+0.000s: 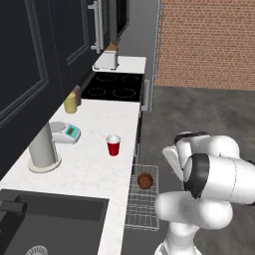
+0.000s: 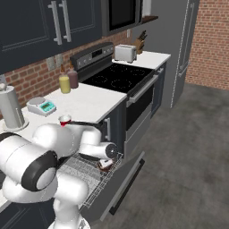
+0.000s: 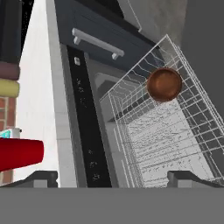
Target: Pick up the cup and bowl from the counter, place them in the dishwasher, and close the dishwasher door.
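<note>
Currently my gripper (image 3: 113, 177) hangs above the pulled-out rack, with the two dark fingertips (image 3: 43, 178) set wide apart and nothing between them. In the right base view my forearm reaches low across the front of the counter (image 2: 96, 105), ending just over the rack's outer part.

The bowl (image 3: 164, 84) lies in the wire rack (image 3: 175, 131) of the dishwasher (image 2: 96, 179), toward one side of the grid and apart from my fingers. From the left base view the bowl (image 1: 145, 181) sits in the half of the rack (image 1: 142, 206) farther from the base, just beside the counter edge (image 1: 127, 164).

The cup (image 1: 113, 145) stands upright on the counter, near its front edge and well apart from the rack. In the hand view the cup (image 3: 19, 154) appears at the left edge as a red shape.

The dishwasher door (image 2: 127, 181) is lowered, sloping out under the rack.

Other items on the counter: a yellow bottle (image 1: 70, 103) near the stovetop (image 1: 113, 86), a small scale (image 1: 66, 132), and a grey cylinder (image 1: 43, 147) on a round base. A toaster (image 1: 106, 60) stands beyond the stovetop.
</note>
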You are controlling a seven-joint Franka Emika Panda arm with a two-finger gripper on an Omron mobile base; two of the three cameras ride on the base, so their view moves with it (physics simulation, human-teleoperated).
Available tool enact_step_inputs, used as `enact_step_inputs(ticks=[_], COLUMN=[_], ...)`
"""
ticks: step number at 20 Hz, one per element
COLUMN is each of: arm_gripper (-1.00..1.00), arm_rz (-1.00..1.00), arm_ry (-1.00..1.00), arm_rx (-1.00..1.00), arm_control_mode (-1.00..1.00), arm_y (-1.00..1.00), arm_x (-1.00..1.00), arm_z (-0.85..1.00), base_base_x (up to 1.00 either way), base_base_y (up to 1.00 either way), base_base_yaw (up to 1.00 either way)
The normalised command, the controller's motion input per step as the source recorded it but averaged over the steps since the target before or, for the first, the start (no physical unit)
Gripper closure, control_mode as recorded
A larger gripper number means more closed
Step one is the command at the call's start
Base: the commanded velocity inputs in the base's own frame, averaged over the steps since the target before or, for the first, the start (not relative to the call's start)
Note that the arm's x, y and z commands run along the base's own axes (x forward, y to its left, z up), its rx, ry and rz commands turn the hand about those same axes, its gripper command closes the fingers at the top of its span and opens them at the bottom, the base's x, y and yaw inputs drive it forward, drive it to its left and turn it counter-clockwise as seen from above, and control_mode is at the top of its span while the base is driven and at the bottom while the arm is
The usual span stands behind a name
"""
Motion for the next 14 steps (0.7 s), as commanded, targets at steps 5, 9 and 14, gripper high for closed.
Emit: enact_step_inputs(ticks=[5,9,14], arm_gripper=[-1.0,-1.0,-1.0], arm_rz=[0.29,0.24,0.21], arm_ry=[-0.04,0.01,0.23], arm_rx=[0.13,0.03,-0.03], arm_control_mode=[-1.0,-1.0,-1.0], arm_y=[-0.28,-0.03,0.15], arm_x=[0.0,0.0,0.09], arm_z=[1.0,1.0,0.69], base_base_x=[0.0,0.0,0.0], base_base_y=[0.0,0.0,0.0], base_base_yaw=[0.0,0.0,0.0])
